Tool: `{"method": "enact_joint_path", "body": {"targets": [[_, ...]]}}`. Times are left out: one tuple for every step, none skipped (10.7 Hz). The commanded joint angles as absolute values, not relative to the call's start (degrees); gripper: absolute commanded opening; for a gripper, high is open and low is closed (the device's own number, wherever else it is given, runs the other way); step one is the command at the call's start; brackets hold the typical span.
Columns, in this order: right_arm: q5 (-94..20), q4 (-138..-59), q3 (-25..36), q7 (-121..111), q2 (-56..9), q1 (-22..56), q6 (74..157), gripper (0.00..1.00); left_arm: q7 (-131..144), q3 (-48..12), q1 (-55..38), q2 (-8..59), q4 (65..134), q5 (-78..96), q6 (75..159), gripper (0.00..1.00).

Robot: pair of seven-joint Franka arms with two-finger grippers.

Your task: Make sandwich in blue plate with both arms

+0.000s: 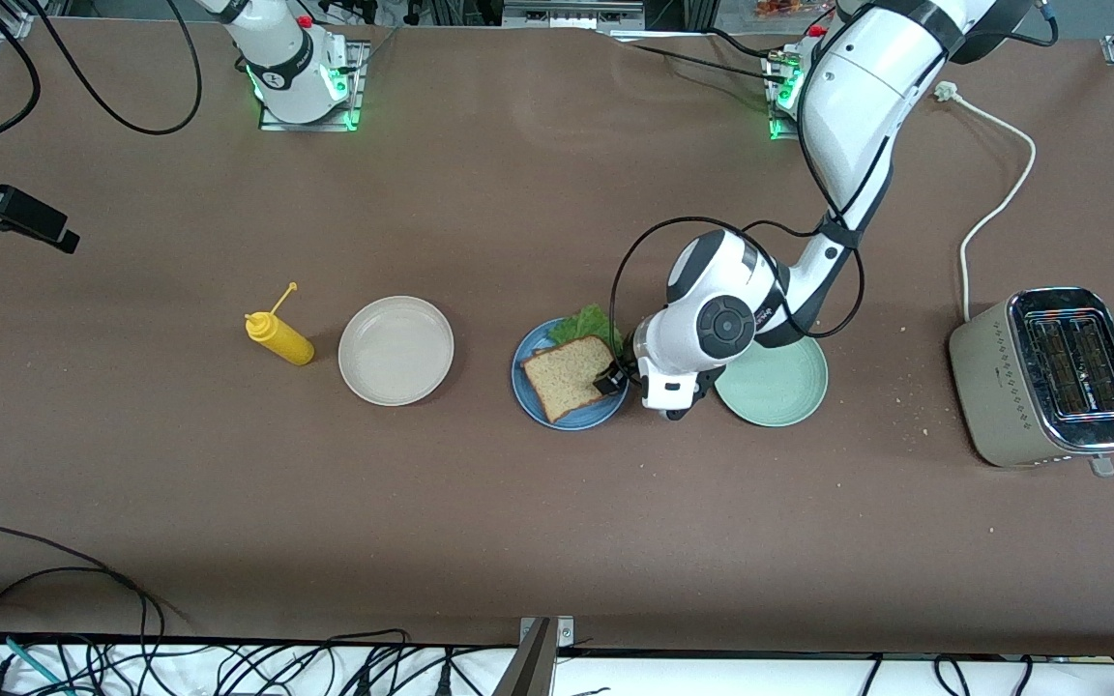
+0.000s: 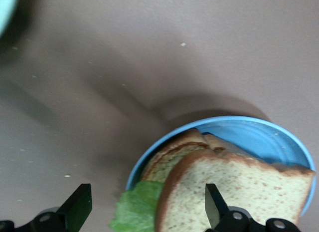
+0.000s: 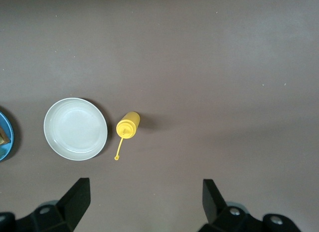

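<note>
Brown and matte, your counter [image 1: 480,541] carries a scatter of crumbs toward the left arm's end. Take the blue plate [image 1: 530,394] as your landmark: round, shallow, with a raised rim, it holds the sandwich [image 1: 569,375], two speckled wholegrain slices with darker crust stacked a little askew, a ruffled green lettuce leaf [image 1: 588,323] poking out at the edge farther from the front camera. Your left gripper [image 1: 613,377] is low at the sandwich's edge on the side toward the left arm's end, its black fingers [image 2: 213,208] spread wide apart with nothing clamped; one finger looks to rest on or just over the top slice, though you cannot quite tell contact. Just beside the blue plate toward the left arm's end lies a pale mint-green plate [image 1: 779,391], partly under the arm. Toward the right arm's end sits a beige-white plate [image 1: 395,350], smooth and bare, and past it a yellow squeeze bottle [image 1: 280,337] with a thin nozzle. A boxy metallic toaster [image 1: 1050,377] stands well apart at the left arm's end. Your right gripper [image 3: 142,204] waits high over the counter well past the beige-white plate and bottle, fingers apart.
</note>
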State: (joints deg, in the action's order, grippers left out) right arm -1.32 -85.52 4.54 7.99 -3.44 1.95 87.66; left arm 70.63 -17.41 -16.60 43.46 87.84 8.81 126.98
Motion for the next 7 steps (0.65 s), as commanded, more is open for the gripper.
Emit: {"method": "enact_joint_path", "body": {"targets": [[-1.14,-84.73,4.39,8.7,-2.81,2.2,86.66,1.0,71.19,-17.14,-14.78,40.17,88.07,5.89,121.3,1.0],[-1.14,-84.81,4.39,8.79,-2.81,2.2,86.57,1.0,69.36,-17.05,-13.46,39.12,88.07,5.63,119.98,0.98],[-1.14,-84.81,4.39,8.7,-2.81,2.2,86.57,1.0,67.08,-17.05,-11.97,37.63,88.07,3.28,117.71,0.98],[-1.14,-84.81,4.48,8.61,-2.73,2.2,86.49,1.0,64.89,-17.05,-10.39,35.96,87.98,0.55,116.55,0.99],[-1.14,-84.81,4.4,8.61,-2.2,2.2,86.48,1.0,61.47,-17.31,-7.24,34.21,87.8,-1.56,116.46,0.99],[-1.06,-84.81,4.31,8.61,-1.85,2.2,86.48,1.0,57.17,-17.31,-4.86,32.8,87.63,-1.93,115.93,0.99],[-1.14,-84.81,4.31,8.61,-1.85,2.2,86.48,1.0,52.17,-17.05,-3.09,31.57,87.37,-3.15,114.1,0.97]]}}
